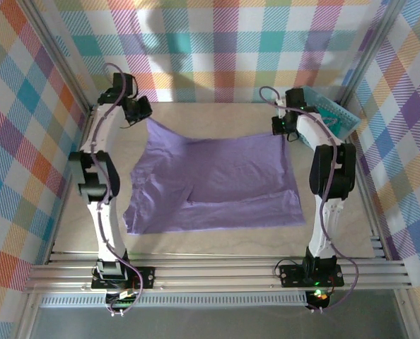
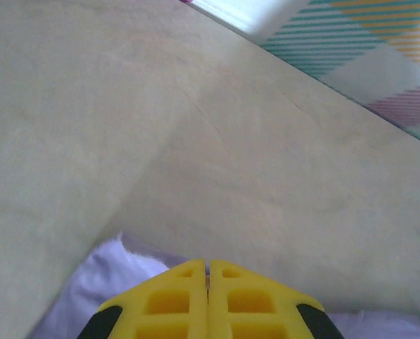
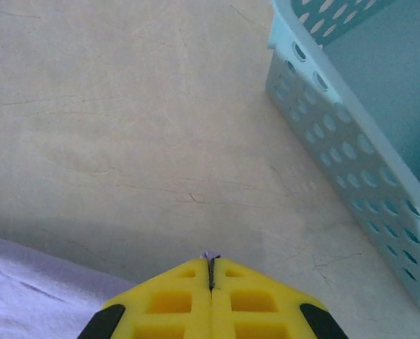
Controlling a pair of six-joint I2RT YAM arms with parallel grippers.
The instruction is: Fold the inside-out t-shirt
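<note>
T-shirt (image 1: 217, 180) lies spread mid bench (image 1: 217, 241); left claw (image 2: 208, 264) & right claw (image 3: 211, 260) each clenched on a far corner. Lift both evenly, bring twd near edge, hems aligned, no slack

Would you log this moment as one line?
left gripper: shut on t-shirt far-left corner | right gripper: shut on far-right corner

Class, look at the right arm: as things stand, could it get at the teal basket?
Probably yes. The teal basket stands close beside the right gripper, with bare table between them. But the gripper is shut, seemingly pinching a corner of the lavender t-shirt, so it would have to let go first.
</note>
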